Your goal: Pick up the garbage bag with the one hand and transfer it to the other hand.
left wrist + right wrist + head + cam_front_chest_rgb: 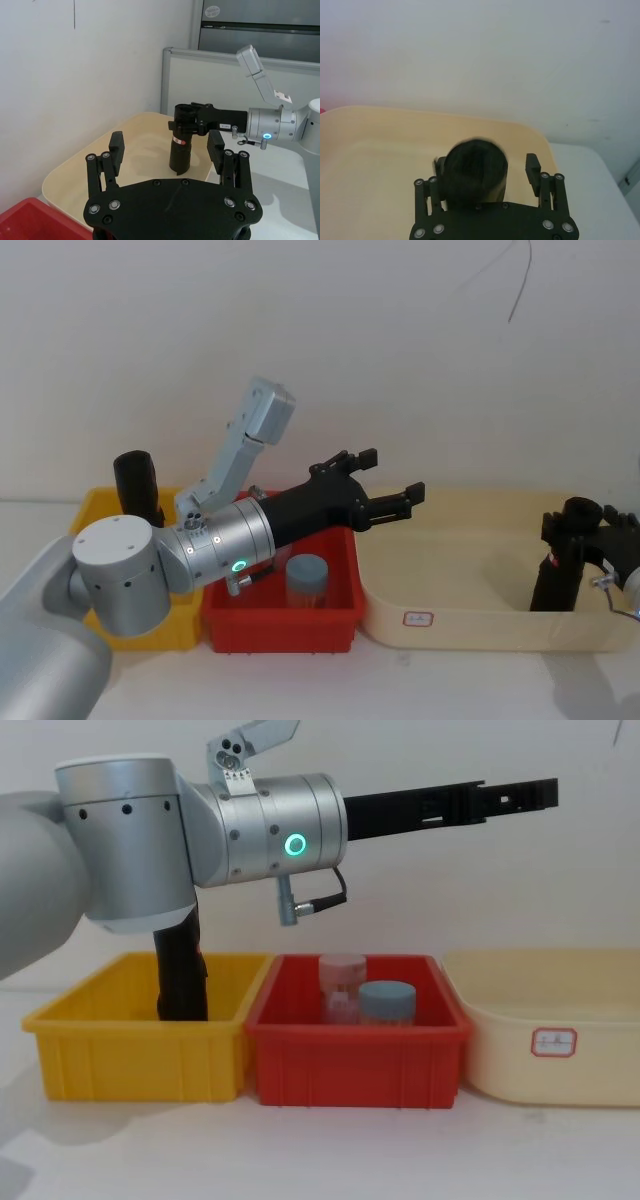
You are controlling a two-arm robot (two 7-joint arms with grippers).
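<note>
The garbage bag (180, 150) is black plastic, the left arm (270, 825) satin metal, red bin (355, 1065) glossy plastic.

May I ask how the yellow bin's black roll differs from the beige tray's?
The bin roll stands free in the yellow bin; the tray roll has its top between the right gripper's opening fingers. The tray roll shows a red mark, the bin roll none visible. Both are black, roughly upright cylinders.
</note>
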